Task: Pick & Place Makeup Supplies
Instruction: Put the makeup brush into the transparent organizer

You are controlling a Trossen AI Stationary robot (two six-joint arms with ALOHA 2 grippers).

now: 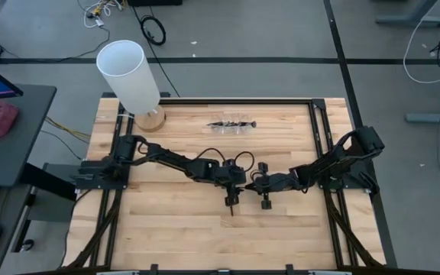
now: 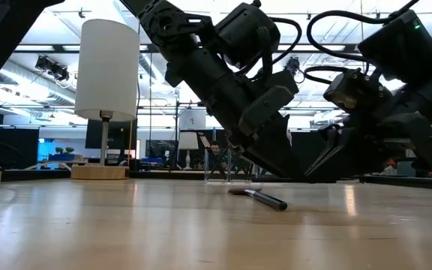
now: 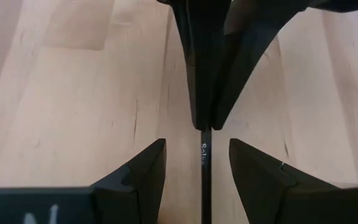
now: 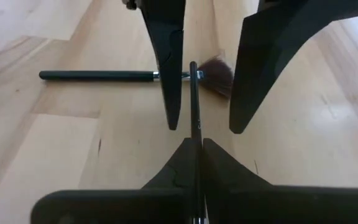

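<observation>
at the desk's [image 1: 174, 229] middle, the right end effector [image 4: 194, 152] is clenched on a thin brush [image 4: 193, 99]. the left end effector [image 3: 197, 168] stands released, straddling that handle. another brush [image 4: 104, 75] lies on the wood beside them.

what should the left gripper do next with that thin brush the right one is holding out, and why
Probably close the left gripper on the slim brush. The right gripper is shut on it and holds it out between the left gripper's fingers, which stand open on either side without touching it. Another brush lies on the table below, so this looks like a handover, not a pick.
</observation>
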